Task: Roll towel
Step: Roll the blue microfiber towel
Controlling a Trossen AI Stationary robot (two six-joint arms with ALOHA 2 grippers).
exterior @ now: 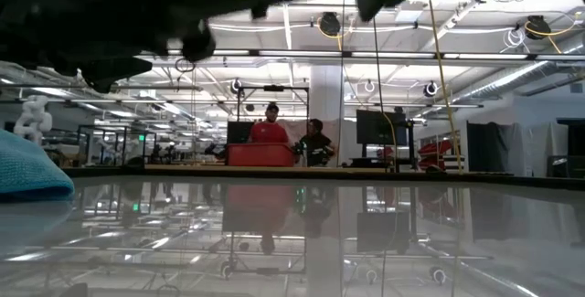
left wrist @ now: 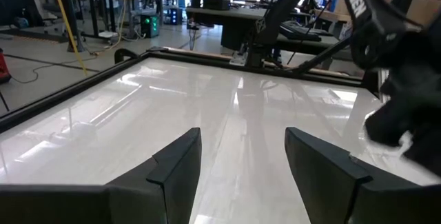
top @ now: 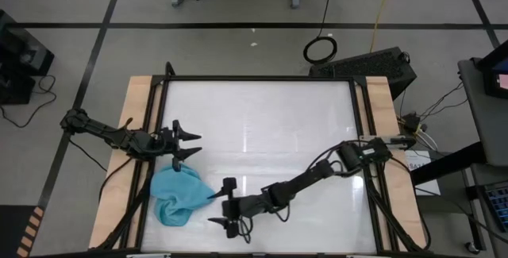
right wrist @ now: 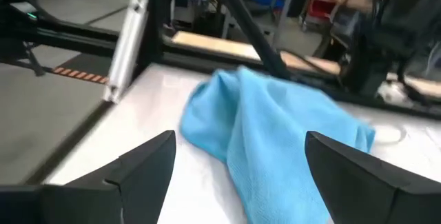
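We see the towel (top: 176, 195) bunched on the table (top: 262, 123) (near the left edge); the left gripper (top: 193, 144) is partly open and the right gripper (top: 222, 204) gapes wide, both holding nothing.

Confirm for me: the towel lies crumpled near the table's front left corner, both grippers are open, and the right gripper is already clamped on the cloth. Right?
Not quite. The right gripper is not clamped on the towel: the right wrist view shows its fingers spread wide with the cloth lying ahead of them, ungripped. The rest holds: the towel is crumpled near the front left corner, and the left gripper is open too.
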